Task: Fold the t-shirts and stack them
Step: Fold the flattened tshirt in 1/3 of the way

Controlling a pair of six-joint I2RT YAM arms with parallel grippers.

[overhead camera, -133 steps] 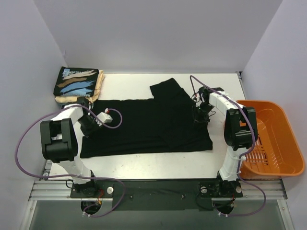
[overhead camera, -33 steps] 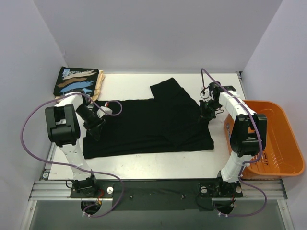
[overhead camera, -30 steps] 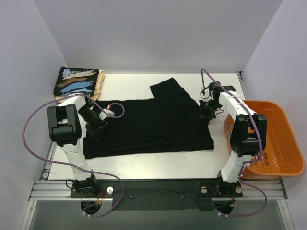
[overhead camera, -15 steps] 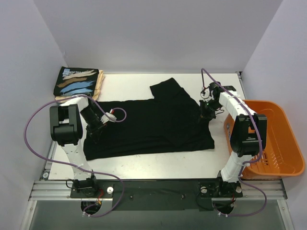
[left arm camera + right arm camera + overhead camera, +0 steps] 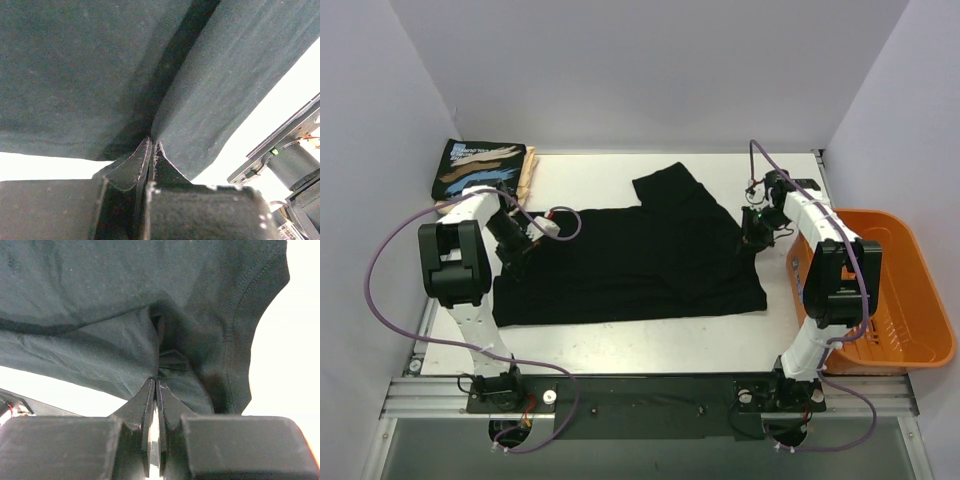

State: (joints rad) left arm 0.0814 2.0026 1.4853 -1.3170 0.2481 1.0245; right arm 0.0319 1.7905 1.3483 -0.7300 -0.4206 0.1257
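A plain black t-shirt point(image 5: 630, 262) lies spread across the middle of the table, one sleeve point(image 5: 670, 185) pointing to the back. My left gripper point(image 5: 508, 262) is at the shirt's left edge and is shut on a pinched fold of the black cloth point(image 5: 210, 95); its fingertips point(image 5: 142, 150) meet. At the right edge my right gripper point(image 5: 751, 240) is shut on a bunched piece of the same shirt point(image 5: 125, 305), near a stitched hem point(image 5: 235, 340). In the far left corner sits a folded black t-shirt with brush-stroke print point(image 5: 480, 168), on top of a cream t-shirt point(image 5: 526, 180).
An orange plastic basket point(image 5: 895, 320) stands off the table's right side, next to the right arm. White walls close in the back and both sides. Purple cables loop from both arms.
My left gripper has shut on the shirt's left edge and drawn slightly back and left, pulling that edge with it. The right gripper has shut on the right edge, and has risen a little.
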